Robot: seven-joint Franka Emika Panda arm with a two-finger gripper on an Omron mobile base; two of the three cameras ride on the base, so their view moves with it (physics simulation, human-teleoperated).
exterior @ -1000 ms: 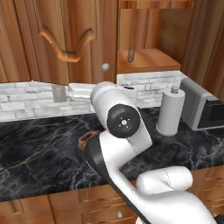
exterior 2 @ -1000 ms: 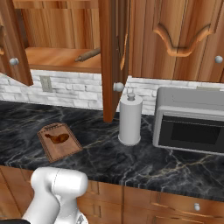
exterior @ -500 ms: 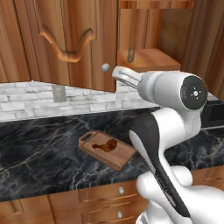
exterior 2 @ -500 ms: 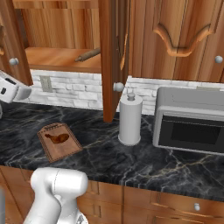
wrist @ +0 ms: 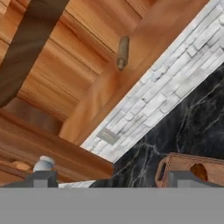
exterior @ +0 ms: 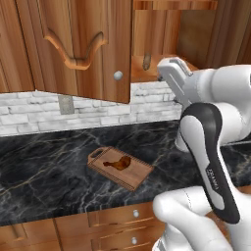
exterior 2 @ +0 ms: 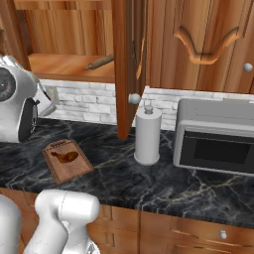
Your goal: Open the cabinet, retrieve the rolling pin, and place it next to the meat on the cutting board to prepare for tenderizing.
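Upper centre of the left base frame: cabinet (exterior: pixel 88 49) door swung open, shelf exposed, rolling pin (exterior: pixel 146 62) lying on that shelf, seen end-on. Same pin shows in the right base frame as a slim rod (exterior 2: pixel 99 62) on the shelf, upper left, and in the hand frame (wrist: pixel 122 52) upper centre, tilted. End effector (wrist: pixel 111 178) sits at the bottom of the hand frame, fingers spread wide, nothing between them, aimed up at the shelf and well short of the pin. Cutting board (exterior: pixel 120 167) lies flat on the black marble desk (exterior: pixel 44 171), centre of the left base frame, meat (exterior: pixel 116 163) resting on it. Right of the right base frame: paper towel roll (exterior 2: pixel 148 135) standing upright beside a microwave (exterior 2: pixel 216 136).
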